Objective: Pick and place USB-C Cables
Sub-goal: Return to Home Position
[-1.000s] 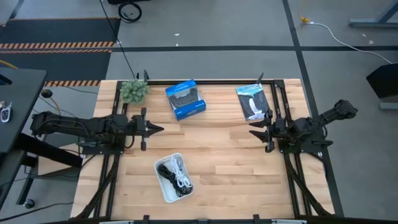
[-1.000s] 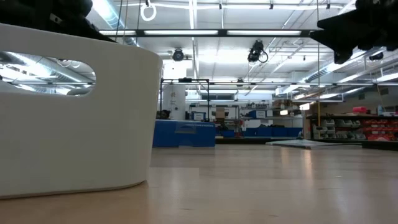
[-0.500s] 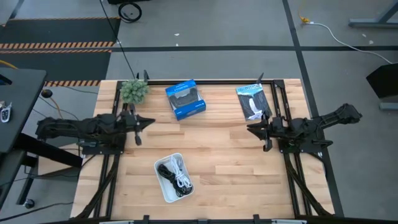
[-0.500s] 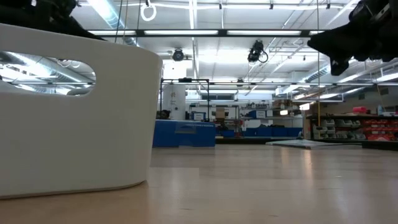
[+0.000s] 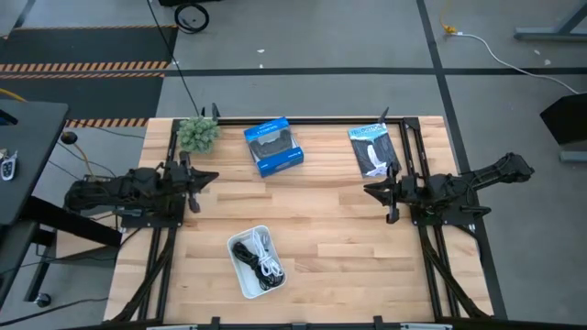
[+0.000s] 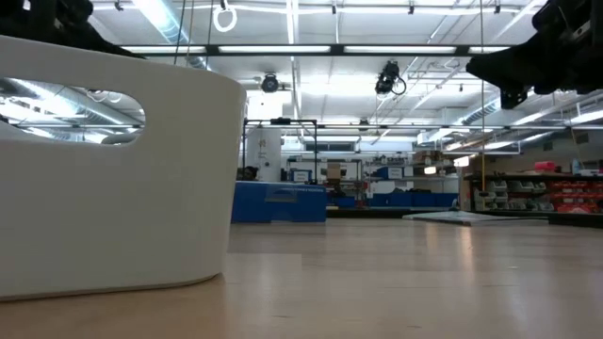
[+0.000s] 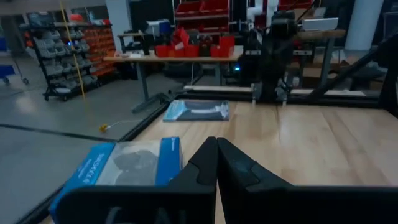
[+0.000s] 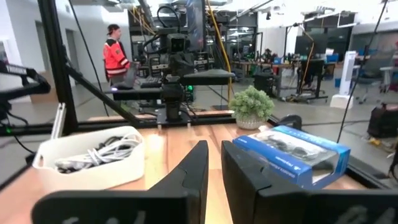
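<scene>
White bin holds USB-C cables; we see left pincer, together, pulling back; right pincer, slightly apart, parked.

A light wooden table carries three things along its far edge. A small green potted plant sits near the left corner. A blue box (lying slightly askew) is toward the middle, and a black-and-white packaged item lies toward the right. All three are well apart. Beyond the table stands a person in an orange jacket.
</scene>
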`<state>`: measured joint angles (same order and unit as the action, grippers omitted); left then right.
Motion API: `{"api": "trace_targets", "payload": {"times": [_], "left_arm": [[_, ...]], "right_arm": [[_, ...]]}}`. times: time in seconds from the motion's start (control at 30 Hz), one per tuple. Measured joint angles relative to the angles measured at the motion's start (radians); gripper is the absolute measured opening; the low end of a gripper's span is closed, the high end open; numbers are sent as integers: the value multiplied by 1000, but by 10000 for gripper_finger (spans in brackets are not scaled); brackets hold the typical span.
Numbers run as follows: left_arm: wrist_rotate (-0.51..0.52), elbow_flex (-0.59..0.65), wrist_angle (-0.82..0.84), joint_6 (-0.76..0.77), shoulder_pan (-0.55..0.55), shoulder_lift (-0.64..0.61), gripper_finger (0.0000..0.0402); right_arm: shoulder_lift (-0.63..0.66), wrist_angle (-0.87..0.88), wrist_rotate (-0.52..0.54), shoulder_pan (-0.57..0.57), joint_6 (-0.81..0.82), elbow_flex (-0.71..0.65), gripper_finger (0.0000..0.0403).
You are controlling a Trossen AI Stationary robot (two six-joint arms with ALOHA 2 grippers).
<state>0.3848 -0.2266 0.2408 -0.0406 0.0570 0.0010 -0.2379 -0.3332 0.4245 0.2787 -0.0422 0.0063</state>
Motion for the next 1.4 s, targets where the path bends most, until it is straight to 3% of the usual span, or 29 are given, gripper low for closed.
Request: {"api": "trace_targets", "payload": {"times": [0.17, 0.43, 1.4], "left_arm": [[-2, 60, -66, 47, 2, 2, 6], [-49, 218, -326, 46, 3, 5, 7], [-48, 219, -429, 126, 3, 18, 7]], "right_arm": [[0, -1, 1, 0, -61, 0, 50], [0, -2, 1, 0, -89, 0, 50], [0, -6, 0, 0, -89, 0, 50]]}}
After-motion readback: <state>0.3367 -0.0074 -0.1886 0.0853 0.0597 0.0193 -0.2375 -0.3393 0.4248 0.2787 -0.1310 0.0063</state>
